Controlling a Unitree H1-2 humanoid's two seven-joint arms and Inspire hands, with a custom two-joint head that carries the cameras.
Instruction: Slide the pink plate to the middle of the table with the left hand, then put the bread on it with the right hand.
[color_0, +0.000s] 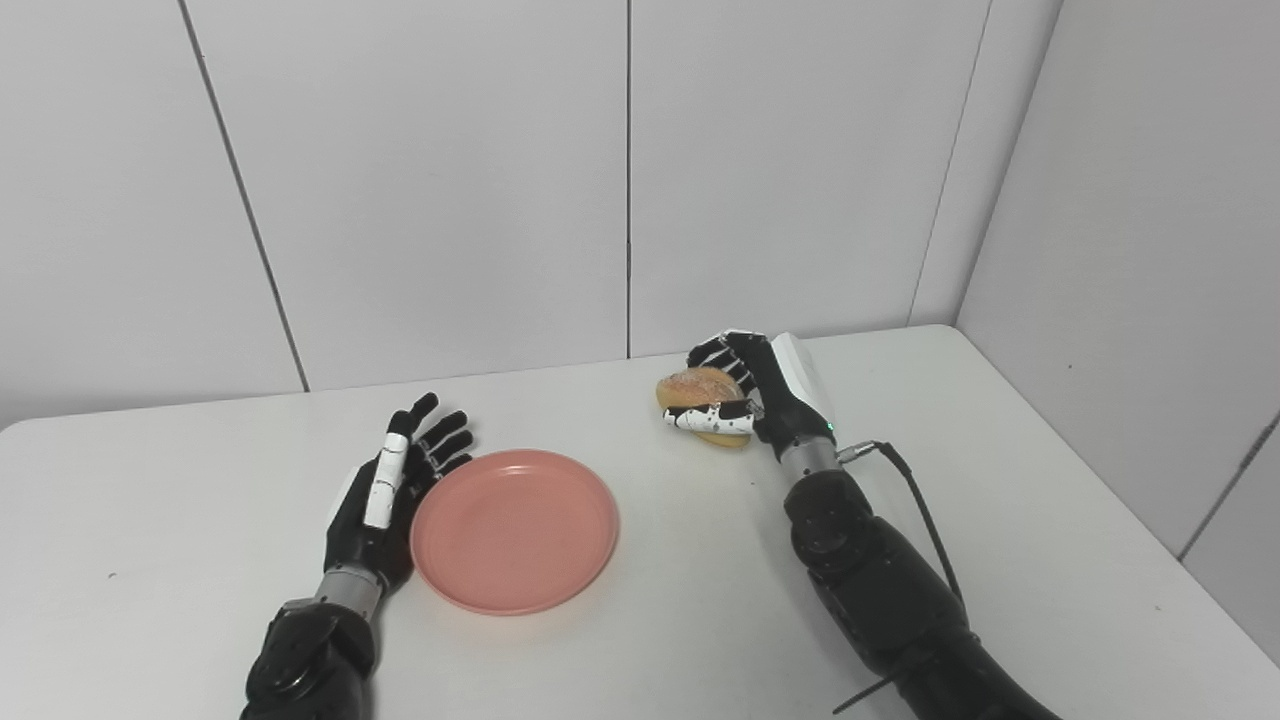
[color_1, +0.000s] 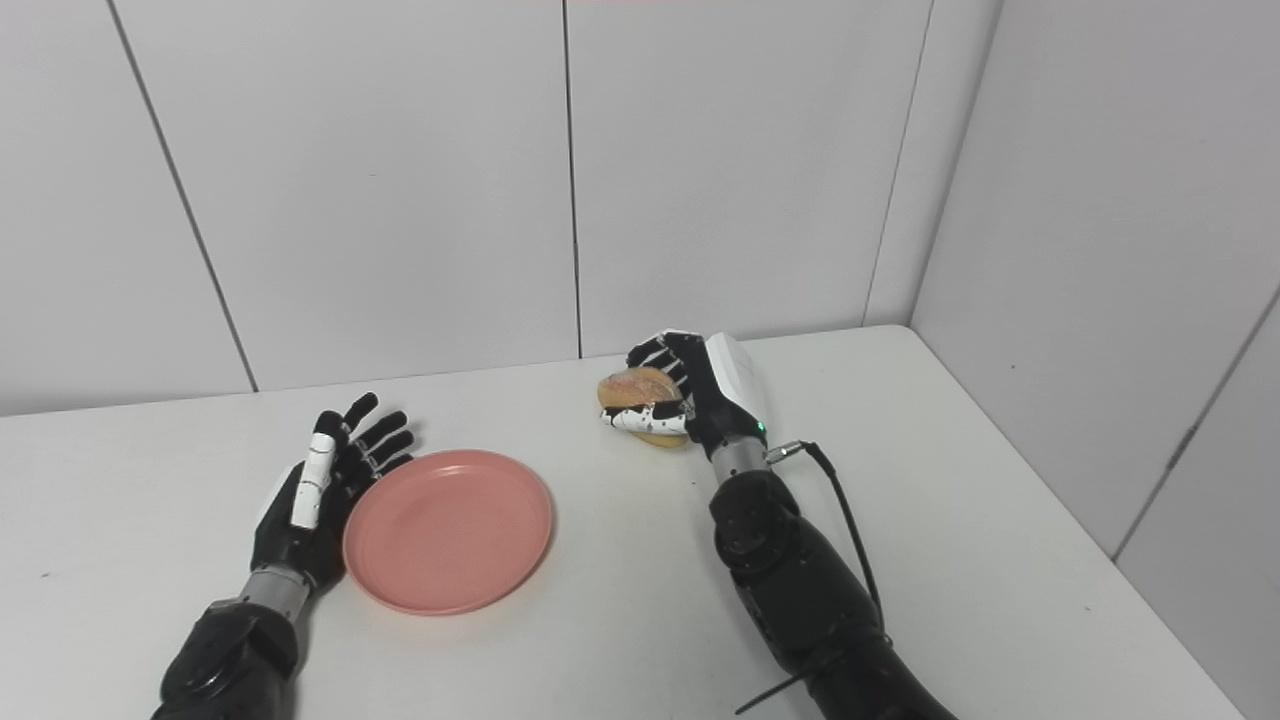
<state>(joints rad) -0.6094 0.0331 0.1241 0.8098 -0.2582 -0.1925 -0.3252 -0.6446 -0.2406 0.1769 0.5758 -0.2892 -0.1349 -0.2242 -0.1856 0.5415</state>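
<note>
A round pink plate (color_0: 514, 530) lies flat on the white table (color_0: 150, 520), a little left of its middle. My left hand (color_0: 392, 487) stands on edge against the plate's left rim, open, fingers spread and pointing away from me. To the right and farther back, a golden-brown bread roll (color_0: 700, 392) is wrapped by my right hand (color_0: 755, 395), thumb across its front and fingers over its back. I cannot tell whether the roll rests on the table or is just above it. A gap of bare table separates it from the plate.
White wall panels close off the table at the back and on the right. A black cable (color_0: 915, 500) loops from my right wrist along the forearm. Bare tabletop lies to the far left, far right and in front of the plate.
</note>
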